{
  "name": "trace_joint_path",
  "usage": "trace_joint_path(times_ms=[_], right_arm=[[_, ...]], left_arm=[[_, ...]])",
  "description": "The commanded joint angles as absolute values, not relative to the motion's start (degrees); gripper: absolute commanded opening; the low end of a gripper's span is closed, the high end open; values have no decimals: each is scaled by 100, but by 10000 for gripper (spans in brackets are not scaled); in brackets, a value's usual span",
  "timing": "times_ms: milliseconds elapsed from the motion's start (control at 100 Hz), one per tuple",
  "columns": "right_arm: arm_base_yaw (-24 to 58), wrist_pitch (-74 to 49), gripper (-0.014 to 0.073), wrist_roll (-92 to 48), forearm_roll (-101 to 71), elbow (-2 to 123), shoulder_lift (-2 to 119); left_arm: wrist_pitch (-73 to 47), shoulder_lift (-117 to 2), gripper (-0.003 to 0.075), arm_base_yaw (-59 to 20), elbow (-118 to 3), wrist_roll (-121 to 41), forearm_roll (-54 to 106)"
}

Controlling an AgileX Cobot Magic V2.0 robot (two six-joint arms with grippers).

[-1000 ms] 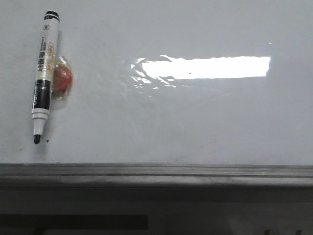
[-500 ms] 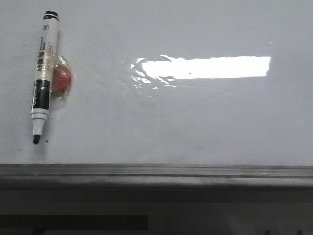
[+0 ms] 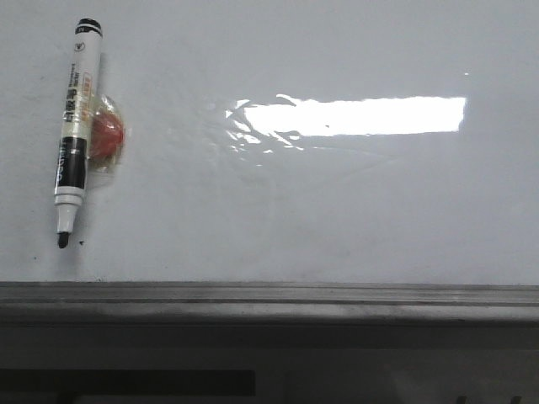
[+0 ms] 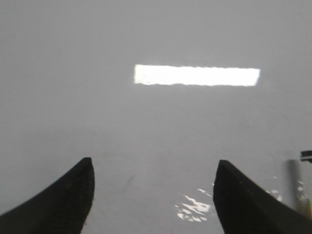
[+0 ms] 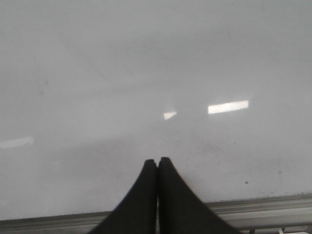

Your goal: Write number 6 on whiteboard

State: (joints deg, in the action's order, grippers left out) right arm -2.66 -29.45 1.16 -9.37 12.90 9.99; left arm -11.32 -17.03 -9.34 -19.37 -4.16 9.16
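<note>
The whiteboard (image 3: 337, 210) fills the front view, glossy white-grey with a bright rectangular reflection and a grey frame strip (image 3: 269, 295) along its near edge. No number 6 shows on it; only a tiny black dot (image 3: 81, 244) sits beside the marker's tip. A black-and-white marker (image 3: 76, 126) lies on the board at the far left, uncapped, tip toward the frame. Neither gripper shows in the front view. My left gripper (image 4: 153, 168) is open and empty above the bare board (image 4: 156, 122). My right gripper (image 5: 157, 161) is shut and empty above the board (image 5: 146, 73) near its frame (image 5: 253, 207).
A red round object in clear wrapping (image 3: 107, 136) lies against the marker's right side. A dark edge of something (image 4: 306, 155) shows at the right border of the left wrist view. Below the frame strip is a dark ledge (image 3: 269, 353).
</note>
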Motion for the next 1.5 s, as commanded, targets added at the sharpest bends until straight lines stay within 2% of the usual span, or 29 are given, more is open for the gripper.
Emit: trace_joint_path(times_ms=[0,340,850,1180,1490], right_arm=[[-281,-2569,-64,55,-972,1489,1099],[-281,-2384,-64,55,-972,1489,1099],[-281,-2370,-64,55,-972,1489,1099],[-281,-2370,-64,55,-972,1489,1099],[-281,-2334,-64,55,-972,1489,1099]], left_arm=[[-577,-1948,483,-1405,-2076,-601,990],[-456,-2696,483,-2979,-2066,-715,1128],[314,-4068,483,-4359,-2066,-715,1226],[1118,-4902,483,-4642,-2066,-715,2270],[1198,-5302,483,-4642,-2066,-715,2844]])
